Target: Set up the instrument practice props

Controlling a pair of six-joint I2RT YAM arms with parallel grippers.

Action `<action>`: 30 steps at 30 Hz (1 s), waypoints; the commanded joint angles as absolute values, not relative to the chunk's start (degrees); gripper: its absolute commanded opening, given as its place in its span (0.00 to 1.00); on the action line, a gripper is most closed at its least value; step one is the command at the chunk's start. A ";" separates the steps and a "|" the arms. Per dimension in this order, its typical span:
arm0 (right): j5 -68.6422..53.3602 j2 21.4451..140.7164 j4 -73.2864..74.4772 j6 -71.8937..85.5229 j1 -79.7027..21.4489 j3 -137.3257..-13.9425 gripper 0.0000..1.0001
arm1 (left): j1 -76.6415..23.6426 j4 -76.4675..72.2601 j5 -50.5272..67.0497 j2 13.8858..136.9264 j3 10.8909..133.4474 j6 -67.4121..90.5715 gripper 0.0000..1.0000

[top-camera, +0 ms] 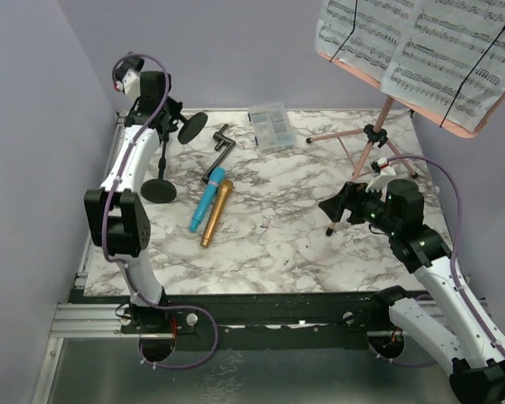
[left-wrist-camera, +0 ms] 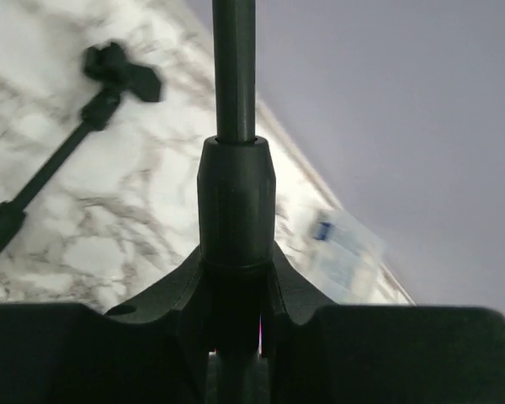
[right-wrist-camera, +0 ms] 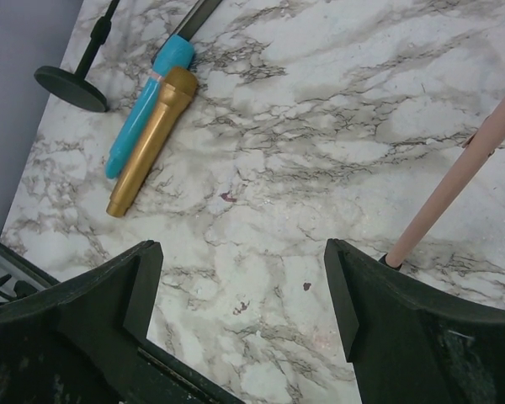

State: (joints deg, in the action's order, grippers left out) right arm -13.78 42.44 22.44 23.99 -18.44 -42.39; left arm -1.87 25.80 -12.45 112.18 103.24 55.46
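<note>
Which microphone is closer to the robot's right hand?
The gold microphone; it lies beside the blue microphone, on the side toward the right gripper.

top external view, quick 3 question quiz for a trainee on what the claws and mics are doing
1. Which lies nearer the left arm: blue microphone or gold microphone?
2. The left claw grips: A blue microphone, B black pole, C gold microphone.
3. True or false: the right claw is shut on the gold microphone.
Key: 1 blue microphone; 2 B; 3 false, it is open and empty.
</note>
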 commanded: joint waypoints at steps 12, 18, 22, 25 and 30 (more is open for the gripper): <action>-34.03 34.04 4.97 34.35 -18.85 -39.42 0.99 | -40.66 -39.91 8.52 70.20 40.96 3.45 0.00; -36.92 30.29 -8.38 43.13 -18.87 -37.52 1.00 | -46.22 -44.12 10.21 69.03 37.19 1.18 0.00; -28.58 31.04 -4.68 47.07 -18.85 -39.54 1.00 | -48.42 -47.12 10.56 69.55 35.90 3.03 0.00; -28.92 33.53 -9.12 49.30 -18.82 -38.50 1.00 | -50.20 -49.17 8.23 70.43 35.34 5.61 0.00; -30.90 41.54 -16.48 46.61 -18.87 -39.74 0.93 | -52.37 -51.70 4.87 72.22 35.08 8.75 0.00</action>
State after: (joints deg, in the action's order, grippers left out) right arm -30.96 36.21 -9.80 46.57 -18.65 -38.30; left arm -50.72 -42.89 8.05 71.57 35.09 5.63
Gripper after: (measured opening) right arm 0.968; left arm 0.263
